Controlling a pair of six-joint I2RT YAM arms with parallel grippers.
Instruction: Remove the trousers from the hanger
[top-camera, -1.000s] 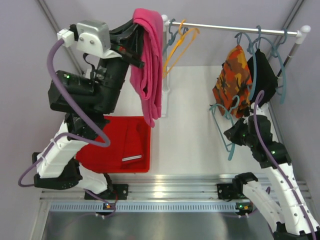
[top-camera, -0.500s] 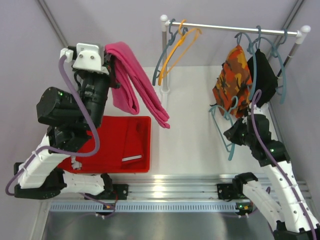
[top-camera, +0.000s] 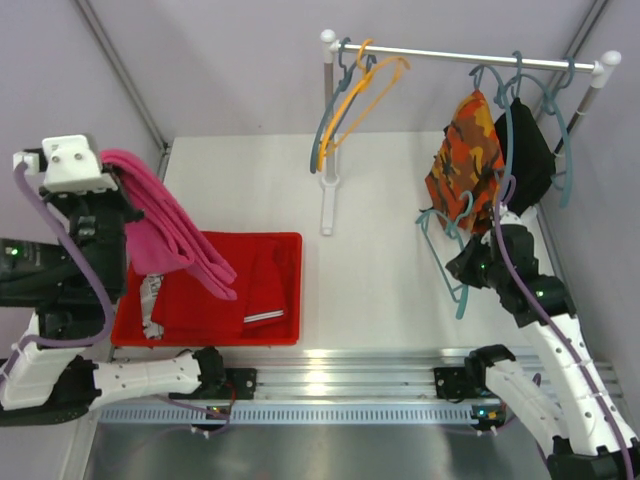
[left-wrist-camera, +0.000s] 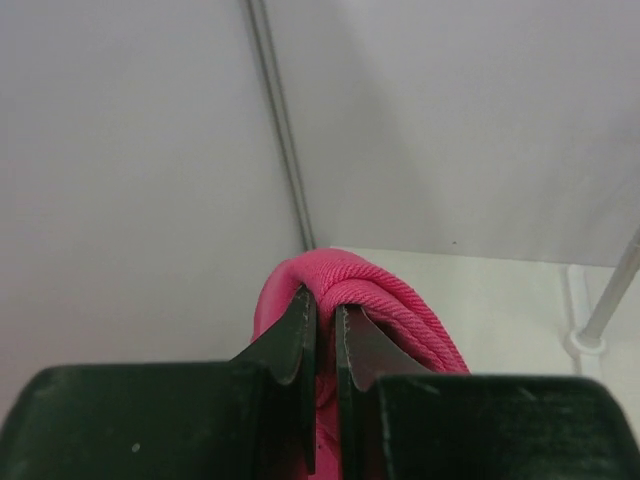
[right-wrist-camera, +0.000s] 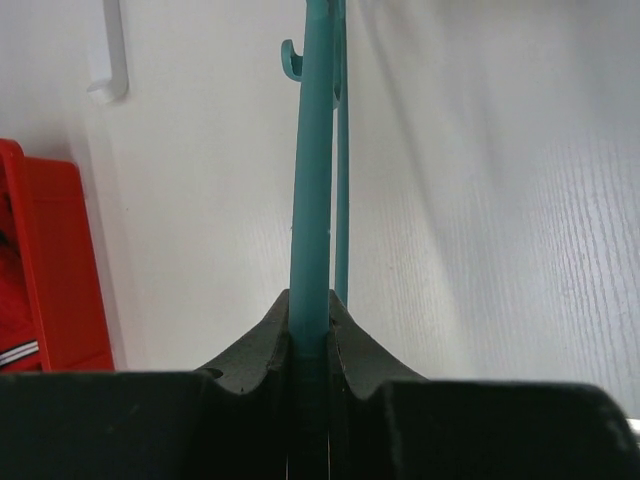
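My left gripper (top-camera: 118, 180) is shut on the magenta pink trousers (top-camera: 170, 235), which hang from it over the left part of the red bin (top-camera: 292, 300). In the left wrist view the jaws (left-wrist-camera: 325, 305) pinch a pink fold (left-wrist-camera: 400, 300). Red trousers (top-camera: 265, 285) and a black-and-white patterned piece (top-camera: 150, 305) lie in the bin. Orange camouflage trousers (top-camera: 465, 150) and black trousers (top-camera: 528, 155) hang on teal hangers at the right of the rail (top-camera: 450, 52). My right gripper (top-camera: 462, 262) is shut on a teal hanger (top-camera: 440, 250) below the camouflage pair; its bar (right-wrist-camera: 312, 180) runs between the jaws (right-wrist-camera: 312, 315).
An empty orange hanger (top-camera: 352, 100) and an empty teal hanger (top-camera: 328, 115) hang at the rail's left end beside the white post (top-camera: 327, 150). Grey walls close in on the left, back and right. The red bin's edge (right-wrist-camera: 60, 270) shows in the right wrist view.
My left arm has swung left and toward the near edge, carrying the pink trousers from beside the rail's left post to over the red bin. The right arm has not moved.
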